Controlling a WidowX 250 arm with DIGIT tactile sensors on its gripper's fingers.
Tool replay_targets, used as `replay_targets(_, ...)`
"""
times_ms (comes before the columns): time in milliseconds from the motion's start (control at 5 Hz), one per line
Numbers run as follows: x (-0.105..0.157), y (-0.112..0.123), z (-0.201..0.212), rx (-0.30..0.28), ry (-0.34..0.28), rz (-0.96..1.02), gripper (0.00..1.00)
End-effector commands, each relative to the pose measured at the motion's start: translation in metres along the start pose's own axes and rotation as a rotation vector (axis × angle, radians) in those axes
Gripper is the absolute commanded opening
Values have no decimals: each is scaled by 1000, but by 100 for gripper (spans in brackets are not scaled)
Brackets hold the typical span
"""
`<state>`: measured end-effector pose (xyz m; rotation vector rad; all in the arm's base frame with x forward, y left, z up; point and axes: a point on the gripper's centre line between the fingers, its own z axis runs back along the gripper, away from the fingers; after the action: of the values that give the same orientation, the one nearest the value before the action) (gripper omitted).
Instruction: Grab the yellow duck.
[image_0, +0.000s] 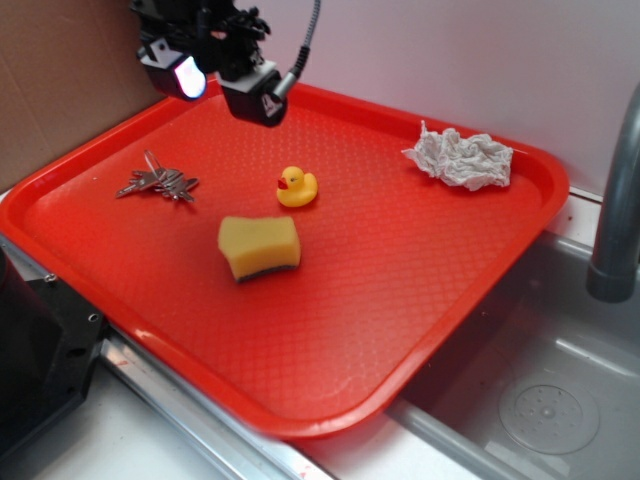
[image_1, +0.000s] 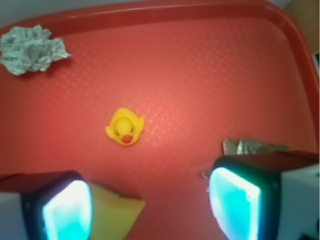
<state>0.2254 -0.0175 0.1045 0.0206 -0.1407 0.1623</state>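
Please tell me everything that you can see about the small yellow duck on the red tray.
The yellow duck is a tiny, glossy toy that looks like rubber, with a red-orange beak and a dark eye. It stands upright on the red tray, near the middle, and only the tray touches it. It is behind the yellow sponge, apart from it, and is smaller than it. The gripper is above the tray, not touching the duck.

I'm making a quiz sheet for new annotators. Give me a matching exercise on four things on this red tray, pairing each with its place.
Things:
1. yellow duck
2. sponge
3. keys
4. crumpled paper

Places, in the exterior view:
A. far right corner of the tray
B. left side of the tray
C. tray middle, below the raised gripper
D. just in front of the duck

Pairs: 1-C, 2-D, 3-B, 4-A
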Motion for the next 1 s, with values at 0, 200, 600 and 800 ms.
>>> replay_targets(0, 16, -7, -35, 64, -19, -36, 100)
replay_targets(200, 17, -10, -54, 72, 4, -62, 100)
replay_targets(600, 21, -9, -72, 30, 22, -93, 100)
replay_targets(800, 24, -8, -78, -62, 22, -133, 0)
